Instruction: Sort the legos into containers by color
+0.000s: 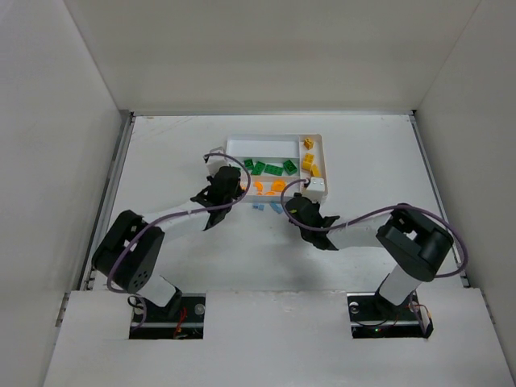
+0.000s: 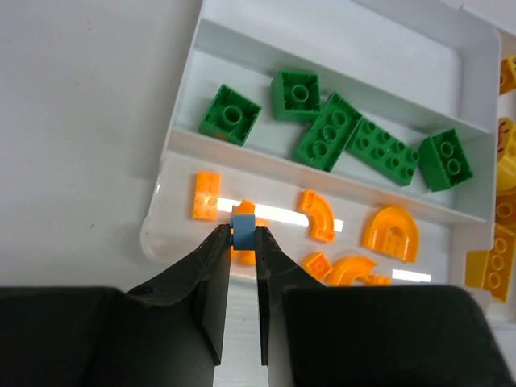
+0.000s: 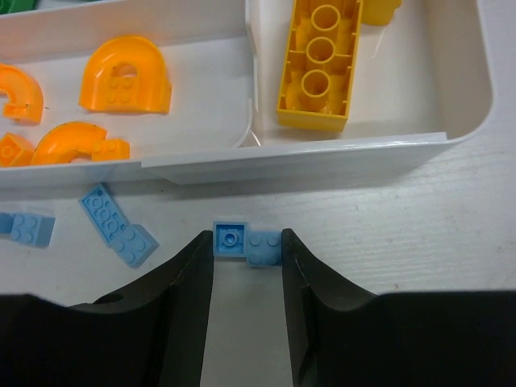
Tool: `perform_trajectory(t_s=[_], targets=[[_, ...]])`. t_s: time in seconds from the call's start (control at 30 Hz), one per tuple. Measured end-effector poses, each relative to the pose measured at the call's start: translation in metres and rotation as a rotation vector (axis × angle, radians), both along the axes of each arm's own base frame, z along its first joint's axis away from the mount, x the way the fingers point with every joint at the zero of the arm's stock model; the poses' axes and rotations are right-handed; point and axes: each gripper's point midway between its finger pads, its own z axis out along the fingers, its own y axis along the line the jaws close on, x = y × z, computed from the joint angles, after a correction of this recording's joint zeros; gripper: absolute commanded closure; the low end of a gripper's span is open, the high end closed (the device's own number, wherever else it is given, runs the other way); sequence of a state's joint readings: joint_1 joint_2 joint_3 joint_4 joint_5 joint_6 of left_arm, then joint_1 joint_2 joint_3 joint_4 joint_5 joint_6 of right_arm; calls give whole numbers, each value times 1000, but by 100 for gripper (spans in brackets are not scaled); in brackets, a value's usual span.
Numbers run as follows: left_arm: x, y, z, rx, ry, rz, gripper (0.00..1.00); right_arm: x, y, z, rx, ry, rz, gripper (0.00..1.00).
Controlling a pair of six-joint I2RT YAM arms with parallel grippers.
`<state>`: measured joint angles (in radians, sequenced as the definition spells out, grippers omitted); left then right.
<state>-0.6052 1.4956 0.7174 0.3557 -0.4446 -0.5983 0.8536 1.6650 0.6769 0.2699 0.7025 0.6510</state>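
The white tray (image 1: 266, 146) holds green bricks (image 2: 330, 133) in its middle slot, orange pieces (image 2: 391, 234) in its near slot and yellow bricks (image 3: 318, 64) in the end slot; the far slot looks bare. My left gripper (image 2: 243, 235) is shut on a small light blue brick (image 2: 243, 224) and holds it over the left end of the orange slot. My right gripper (image 3: 247, 244) has its jaws against both sides of two small light blue bricks (image 3: 262, 247) lying side by side on the table, just outside the tray's near wall (image 3: 322, 153).
Four more light blue bricks (image 3: 118, 225) (image 3: 24, 228) lie on the table left of my right gripper, along the tray's near wall. In the top view both grippers (image 1: 228, 188) (image 1: 295, 206) sit close together at the tray's near side. White walls enclose the table.
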Motion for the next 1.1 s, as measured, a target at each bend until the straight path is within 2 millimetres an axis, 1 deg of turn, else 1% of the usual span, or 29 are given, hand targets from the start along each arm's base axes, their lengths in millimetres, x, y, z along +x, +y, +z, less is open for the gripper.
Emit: perform_trajectory(t_s=[0.13, 0.23, 0.3, 0.37, 0.47, 0.57, 0.67, 0.77, 0.87, 0.93, 1.0, 1.03, 1.1], targets=[[30, -13, 12, -36, -20, 7, 87, -6, -1, 12, 33, -20, 8, 63], [57, -23, 17, -53, -33, 15, 87, -11, 1, 21, 60, -33, 21, 63], [76, -27, 15, -61, -31, 21, 87, -16, 1, 23, 77, -33, 31, 63], [90, -29, 10, -60, -25, 30, 87, -20, 2, 25, 91, -33, 40, 63], [107, -26, 2, -56, -15, 48, 86, -25, 2, 29, 113, -35, 50, 63], [124, -25, -3, -58, -11, 62, 86, -27, 7, 33, 136, -37, 65, 63], [136, -22, -7, -56, -8, 74, 80, -29, 10, 32, 144, -29, 81, 63], [143, -19, -10, -45, -3, 79, 65, -29, 17, 35, 159, -21, 102, 63], [142, -19, -11, -38, 2, 76, 56, -23, 28, 47, 181, -32, 124, 63], [141, -20, -12, -35, 3, 72, 56, -13, 38, 60, 199, -50, 135, 63], [136, -20, -11, -35, 4, 68, 58, 0, 45, 71, 209, -68, 142, 63], [130, -19, -11, -37, 5, 67, 59, 8, 48, 76, 213, -77, 141, 63], [110, -16, -8, -46, 10, 63, 61, 27, 51, 84, 217, -91, 135, 63]])
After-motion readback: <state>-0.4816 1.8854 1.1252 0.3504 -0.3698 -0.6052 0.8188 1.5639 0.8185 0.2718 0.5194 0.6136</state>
